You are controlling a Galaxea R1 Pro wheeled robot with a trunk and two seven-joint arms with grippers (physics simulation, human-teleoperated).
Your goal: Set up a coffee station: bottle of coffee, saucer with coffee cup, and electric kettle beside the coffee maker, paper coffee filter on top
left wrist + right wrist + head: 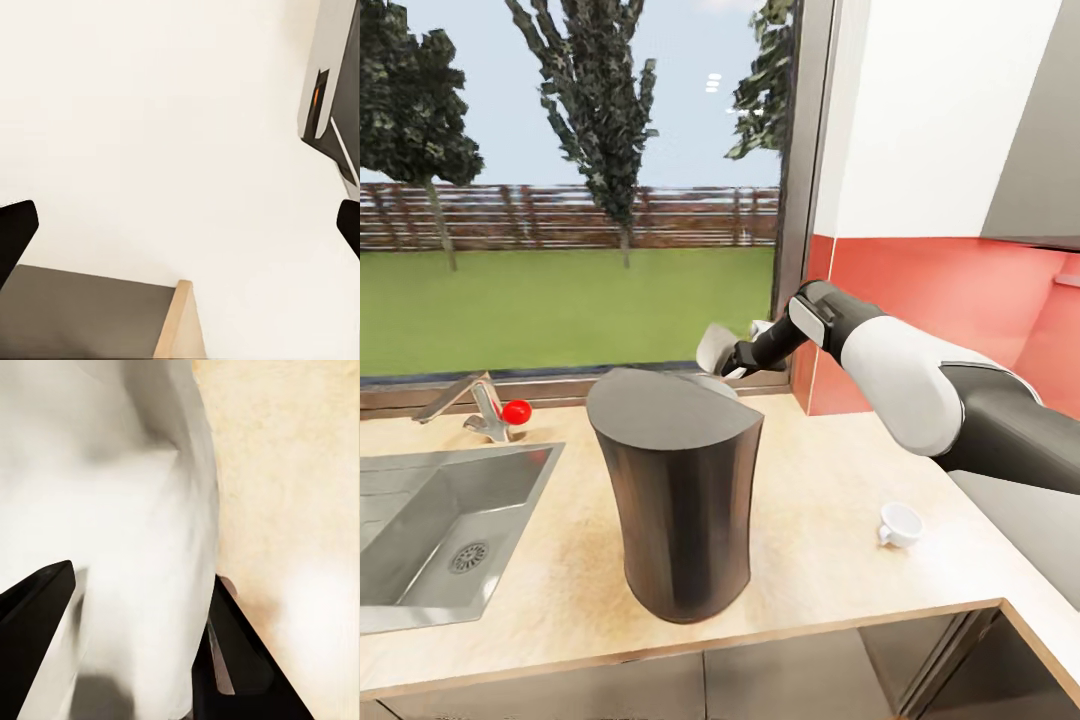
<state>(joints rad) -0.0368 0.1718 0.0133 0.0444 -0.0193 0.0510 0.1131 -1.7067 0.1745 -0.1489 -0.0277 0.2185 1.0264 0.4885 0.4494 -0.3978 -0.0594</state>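
A steel sink (420, 520) is set into the countertop (830, 540) at the left, with a faucet (475, 405) behind it. At centre stands the coffee maker (678, 495), a dark cylinder, upright on the countertop. Just behind its top, the right gripper (732, 362) clamps the paper coffee filter (712, 348); in the right wrist view the fingers (37, 622) press against both sides of the white filter (127, 547). Further right, the coffee cup (901, 524) sits on the countertop. The left gripper (180, 225) has its fingertips spread wide apart, holding nothing.
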